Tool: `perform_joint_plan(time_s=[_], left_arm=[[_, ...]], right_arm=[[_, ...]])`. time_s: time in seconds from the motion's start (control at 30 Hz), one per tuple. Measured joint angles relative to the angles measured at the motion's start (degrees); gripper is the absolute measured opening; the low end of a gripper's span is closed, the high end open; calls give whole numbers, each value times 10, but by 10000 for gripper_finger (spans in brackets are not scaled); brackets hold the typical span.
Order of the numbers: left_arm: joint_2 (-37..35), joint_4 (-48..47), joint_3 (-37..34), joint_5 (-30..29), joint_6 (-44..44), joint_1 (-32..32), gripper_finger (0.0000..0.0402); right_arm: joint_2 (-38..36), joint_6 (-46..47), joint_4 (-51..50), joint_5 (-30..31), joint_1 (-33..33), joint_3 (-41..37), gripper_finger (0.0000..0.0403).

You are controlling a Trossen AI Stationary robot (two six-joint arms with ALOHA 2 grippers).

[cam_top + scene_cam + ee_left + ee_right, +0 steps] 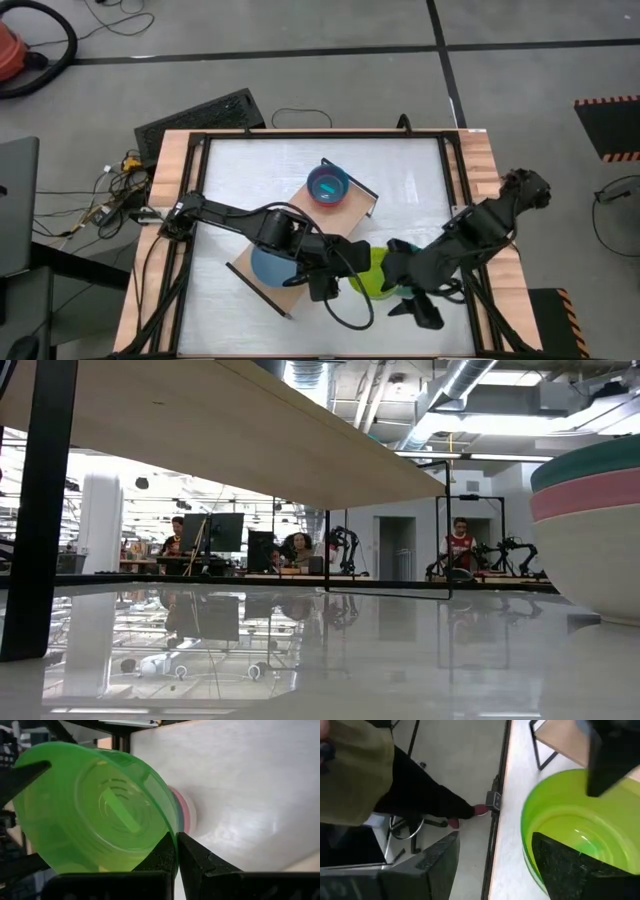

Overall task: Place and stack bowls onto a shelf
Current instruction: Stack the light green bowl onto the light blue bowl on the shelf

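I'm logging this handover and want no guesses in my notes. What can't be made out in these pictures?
- High view: most of the lime green bowl lies under both arms; the left gripper holds its rim, the right gripper stands open.
- High view: the blue bowl on the shelf is partly covered by the left arm.
- Low view: the stacked bowls are cut off by the right edge.
- Right wrist view: a person is cropped by the picture's edge.

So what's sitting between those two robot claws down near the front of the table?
From above, the lime green bowl lies between them: left gripper pinches its rim, right gripper stands open beside it.
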Motion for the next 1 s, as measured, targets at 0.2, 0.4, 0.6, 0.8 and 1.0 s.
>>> perform_joint_plan(time_s=[0.2,0.4,0.6,0.8,1.0], left_arm=[[-5,-14,0,-39,-16,0,0],[-48,-23,3,-119,-67,9,0],[-126,-76,4,-142,-181,51,0],[-196,-99,3,-164,-280,121,0],[-237,-116,3,-164,-379,212,0]], right_arm=[[-48,75,-29,3,21,9,275],[-95,145,-74,122,78,9,275],[-128,205,-146,290,141,9,275],[-128,240,-211,359,165,9,276],[-127,272,-257,415,163,9,276]])
